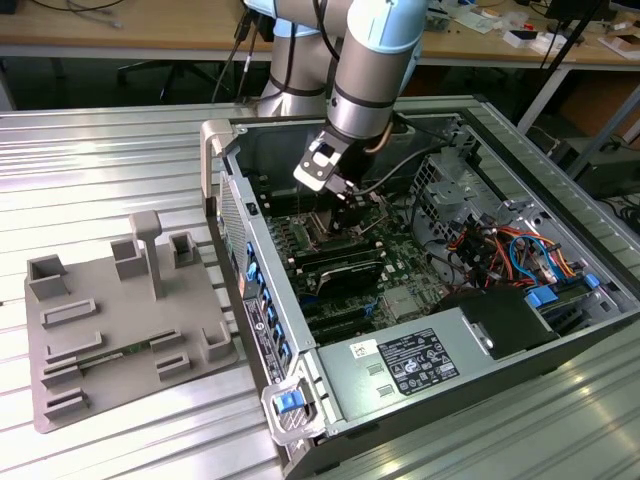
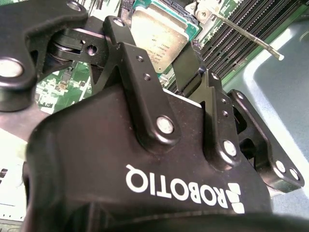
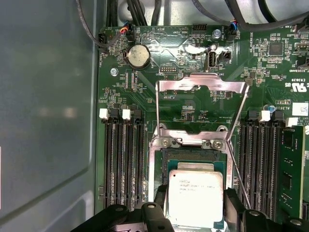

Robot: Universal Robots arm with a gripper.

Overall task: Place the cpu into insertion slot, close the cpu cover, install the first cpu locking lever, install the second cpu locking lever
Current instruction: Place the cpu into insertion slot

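Now | one black pincer (image 3: 197,203) astride one flat square silver-topped cpu (image 3: 195,193), grip cannot tell | cpu at one dark silver-rimmed insertion slot (image 3: 154,169) | one silvery frame cpu cover (image 3: 203,86) raised

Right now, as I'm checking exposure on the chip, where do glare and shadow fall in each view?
In the first wrist view, the cpu top gleams pale and the raised cpu cover shines evenly. In the second wrist view, the cpu carries a warm sheen. In the exterior view, glare streaks the ribbed table, while the arm shades the open case.
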